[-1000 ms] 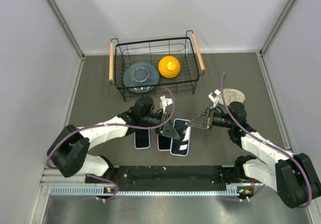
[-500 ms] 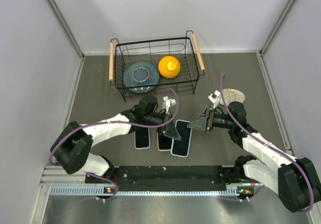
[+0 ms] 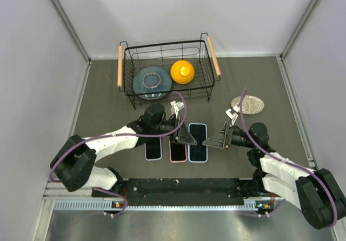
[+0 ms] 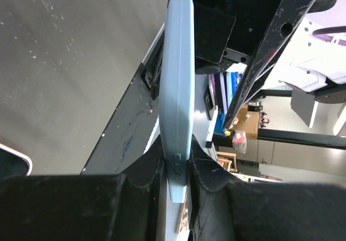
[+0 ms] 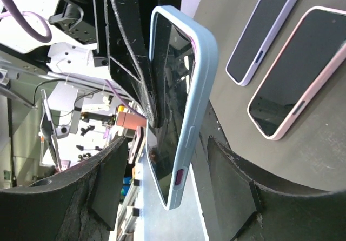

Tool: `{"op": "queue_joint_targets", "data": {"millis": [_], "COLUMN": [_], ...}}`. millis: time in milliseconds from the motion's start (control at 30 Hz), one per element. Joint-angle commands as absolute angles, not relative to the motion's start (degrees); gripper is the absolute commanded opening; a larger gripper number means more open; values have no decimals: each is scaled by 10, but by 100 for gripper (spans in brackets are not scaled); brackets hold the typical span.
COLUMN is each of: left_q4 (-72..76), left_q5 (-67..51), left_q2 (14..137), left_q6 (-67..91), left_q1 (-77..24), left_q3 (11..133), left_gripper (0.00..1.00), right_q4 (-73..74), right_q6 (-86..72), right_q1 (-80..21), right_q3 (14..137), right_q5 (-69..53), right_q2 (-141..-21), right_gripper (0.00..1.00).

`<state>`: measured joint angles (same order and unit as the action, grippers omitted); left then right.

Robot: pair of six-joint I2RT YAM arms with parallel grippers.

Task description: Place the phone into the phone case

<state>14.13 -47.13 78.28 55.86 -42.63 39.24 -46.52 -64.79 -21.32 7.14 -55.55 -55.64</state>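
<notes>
The dark grey worktop (image 3: 102, 98) fills the floor of the white-walled cell, with the two white-and-black arms reaching in from its near edge, the left arm (image 3: 116, 141) bent toward the centre and the right arm (image 3: 281, 165) angled in from the other side. At the far side stands a black wire basket (image 3: 162, 94) with wooden handles, and inside it lie a round blue-grey plate (image 3: 139, 87) carrying a thin ring, and just to its right a yellow domed object (image 3: 183, 71). A speckled round coaster (image 3: 247, 104) rests on the worktop well apart from the basket, to its right. Near the front edge three cased phones form a close row: a lavender-cased phone (image 3: 153, 149) on the left, a pink-cased phone (image 3: 178, 151) in the middle, and a light blue phone case (image 3: 198, 149) on the right. The dark-screened phone (image 5: 170, 89) sits inside the blue case's rim. Whether this cased phone lies fully flat cannot be told. The left gripper (image 3: 189, 141) reaches over the pink-cased phone to the blue case's left edge. Its wrist view shows its black fingers (image 4: 135, 192) set narrow and pinching the thin edge of the case between them. The right gripper (image 3: 208, 142) is at the case's right side. Its fingers (image 5: 108, 198) stand wide, one on each side of the case with a gap showing at both, so they grip nothing.
</notes>
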Motion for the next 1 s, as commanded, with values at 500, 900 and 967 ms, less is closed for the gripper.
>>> {"op": "queue_joint_targets", "data": {"millis": [500,900,967], "left_q4": [85,-152,-183], "left_q5": [-390,-191,-174], "left_q2": [712,587,576], "left_q6": [509,377,362], "left_q1": [-407,-359,-350], "left_q3": [377,394,398], "left_gripper": [67,99,99], "right_q4": [-377,-24,-4], "right_q6": [-609,-387,-374], "right_q1": [-247,-249,-250], "right_q3": [126,243,253], "right_q5": [-497,-412,-396], "right_q2": [-539,-621,-654], "right_gripper": [0,0,0]}}
